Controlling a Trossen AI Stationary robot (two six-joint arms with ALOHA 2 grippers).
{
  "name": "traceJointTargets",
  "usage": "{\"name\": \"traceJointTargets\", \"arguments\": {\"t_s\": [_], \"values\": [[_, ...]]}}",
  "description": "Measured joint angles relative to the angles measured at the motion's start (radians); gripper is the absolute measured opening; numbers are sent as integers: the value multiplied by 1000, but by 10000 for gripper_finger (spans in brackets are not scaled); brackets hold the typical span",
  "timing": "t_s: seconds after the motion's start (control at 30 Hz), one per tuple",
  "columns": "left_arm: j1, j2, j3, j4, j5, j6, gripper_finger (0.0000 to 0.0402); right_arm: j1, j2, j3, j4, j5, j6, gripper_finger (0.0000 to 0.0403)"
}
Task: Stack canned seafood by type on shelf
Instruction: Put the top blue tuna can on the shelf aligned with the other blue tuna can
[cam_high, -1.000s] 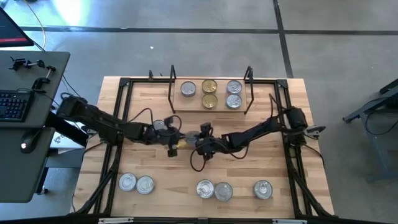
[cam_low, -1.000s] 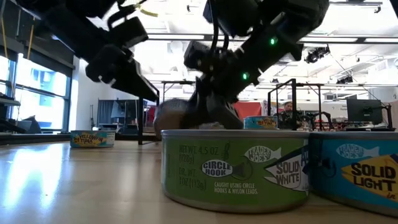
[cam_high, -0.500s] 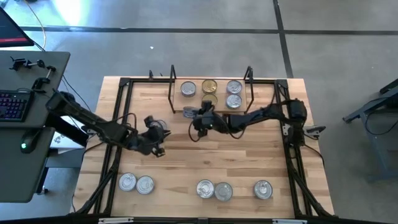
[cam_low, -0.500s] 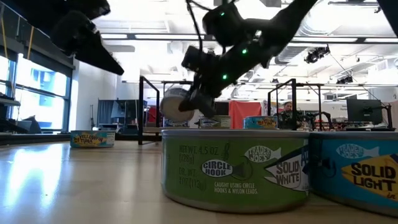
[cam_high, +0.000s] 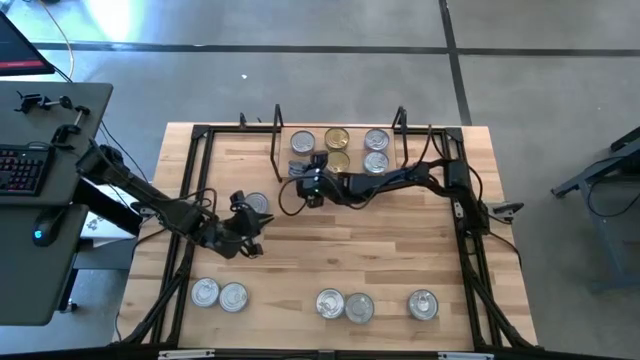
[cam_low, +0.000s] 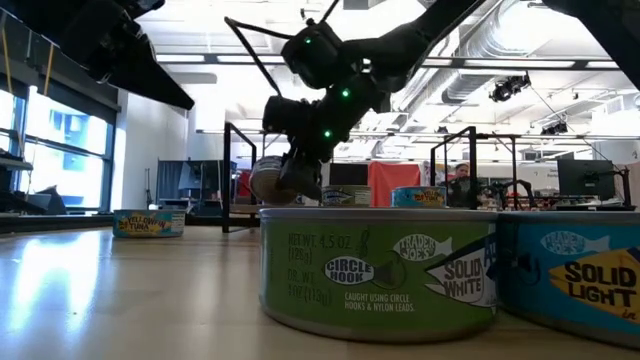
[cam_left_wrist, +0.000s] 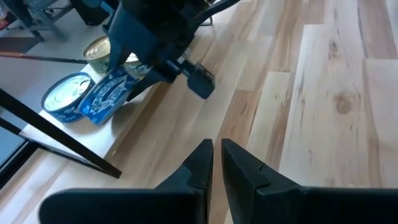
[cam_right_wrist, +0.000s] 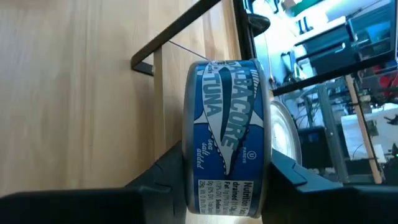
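A: What do your right fingers (cam_right_wrist: 283, 174) have?

B: They're clamped on a blue albacore tuna tin (cam_right_wrist: 227, 134), one finger on each flat face. Your right gripper (cam_high: 308, 183) holds it at the front edge of the shelf (cam_high: 388, 172), just beside the silver-lidded tin (cam_high: 302, 142) at the shelf's left end.

A: And your left?

B: Your left gripper (cam_left_wrist: 214, 163) has its fingers drawn nearly together, with only a thin slit and nothing between them. It is held well above the bare tabletop (cam_high: 400, 250), near a lone tin (cam_high: 257, 203).

A: The rest of the cans?

B: You've two gold-lidded tins (cam_high: 337, 138) mid-shelf, two silver ones (cam_high: 376, 140) at its right end, and five tins (cam_high: 346, 306) along the near table edge.
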Motion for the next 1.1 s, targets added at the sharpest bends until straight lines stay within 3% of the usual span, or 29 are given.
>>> {"name": "traceJointTargets", "arguments": {"t_s": [0.23, 0.33, 0.67, 1.1], "values": [[0, 0, 0, 1, 0, -1, 23, 0, 4, 12, -16, -4, -2, 208], [0, 0, 0, 1, 0, -1, 23, 0, 4, 12, -20, -3, -3, 228], [0, 1, -1, 2, 0, -3, 23, 1, 4, 13, -63, 8, 4, 235], [0, 1, -1, 2, 1, -18, 23, 3, -1, 13, -134, 8, 153, 236]]}}
